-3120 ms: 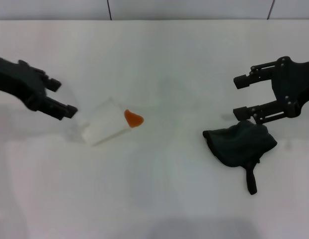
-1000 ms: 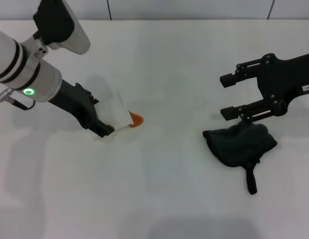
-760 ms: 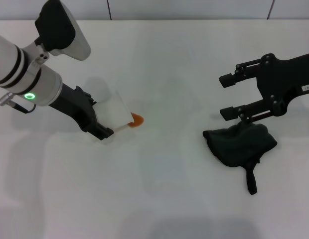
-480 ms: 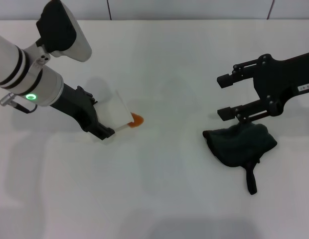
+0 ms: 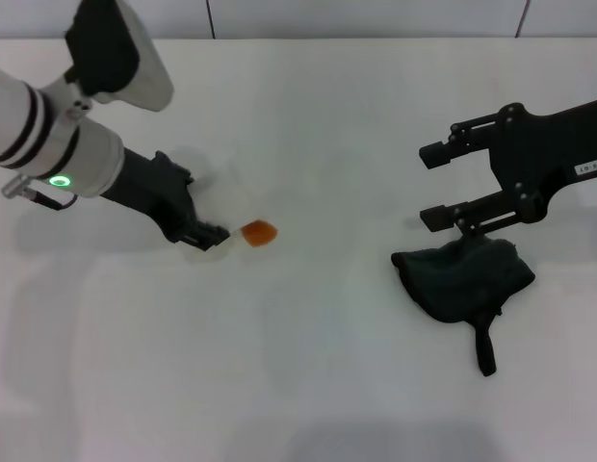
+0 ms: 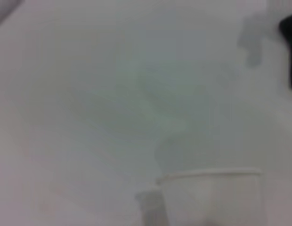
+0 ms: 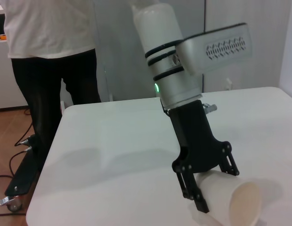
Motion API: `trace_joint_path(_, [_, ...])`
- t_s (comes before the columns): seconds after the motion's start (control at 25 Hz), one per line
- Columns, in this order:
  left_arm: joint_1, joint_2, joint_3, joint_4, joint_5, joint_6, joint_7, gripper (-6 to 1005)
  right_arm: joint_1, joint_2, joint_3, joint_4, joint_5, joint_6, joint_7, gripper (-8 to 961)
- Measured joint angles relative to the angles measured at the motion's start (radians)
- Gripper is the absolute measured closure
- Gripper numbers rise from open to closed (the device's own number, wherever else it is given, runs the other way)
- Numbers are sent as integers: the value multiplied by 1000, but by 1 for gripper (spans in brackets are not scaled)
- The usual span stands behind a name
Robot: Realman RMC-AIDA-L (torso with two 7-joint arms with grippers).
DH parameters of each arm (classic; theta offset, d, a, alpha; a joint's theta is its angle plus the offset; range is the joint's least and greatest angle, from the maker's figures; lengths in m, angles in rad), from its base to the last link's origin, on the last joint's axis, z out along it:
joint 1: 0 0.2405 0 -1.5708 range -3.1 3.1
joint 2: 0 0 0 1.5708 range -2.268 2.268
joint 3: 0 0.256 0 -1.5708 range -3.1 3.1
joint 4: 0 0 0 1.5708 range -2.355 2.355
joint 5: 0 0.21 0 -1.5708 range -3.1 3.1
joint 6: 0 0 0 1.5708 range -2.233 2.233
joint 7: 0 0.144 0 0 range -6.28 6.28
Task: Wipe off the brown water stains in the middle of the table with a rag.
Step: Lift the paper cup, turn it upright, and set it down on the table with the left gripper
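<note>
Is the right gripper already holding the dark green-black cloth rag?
No, the right gripper hovers open beside the rag, which lies on the white table.

cup (image 6: 209,197) blurred and cut off, rag (image 6: 289,44) clipped at edge

Left hand (image 5: 204,231) is closing on the cup (image 7: 233,198) lying on its side

Bright, even light from overhead on the white desk (image 5: 308,366), with only soft grey shadows under both arms. Head view crisp. Left wrist view heavily blurred and washed out; the pale cup (image 6: 209,197) is barely an outline, possibly motion smear. Right wrist view sharp, daylight-toned.
</note>
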Motion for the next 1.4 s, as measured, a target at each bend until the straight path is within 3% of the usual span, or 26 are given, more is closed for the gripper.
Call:
trace_joint_path(0.28, [166,2,24,185,-224,7,118,372,1,-3,0,-5,0,0,2,247])
trace_joint_path(0.48, [256,4,-42,191,-440,2,312,418,5,-3,0,-6,0,-1,2,249])
trace_joint_path(0.64, [305,7,-135,96,-639,7,499,434,12,0,-2,-5,0,-4,4,249])
trace_joint_path(0.88, [325,14,-253,-100,-812,9,684,458,7,0,-5,-5,0,-6,17,251])
trace_joint_path(1.04, [341,9,-282,-186,-857,9,765,465,4,1,-6,-5,2,-9,18,252])
trace_joint_path(1.24, [358,6,-288,-308,-930,-2,871,330,-2,3,-6,-2,5,-9,18,253])
trace_joint_path(1.4, [365,6,-291,-392,-973,-24,949,329,-12,4,-6,-4,9,-9,18,254])
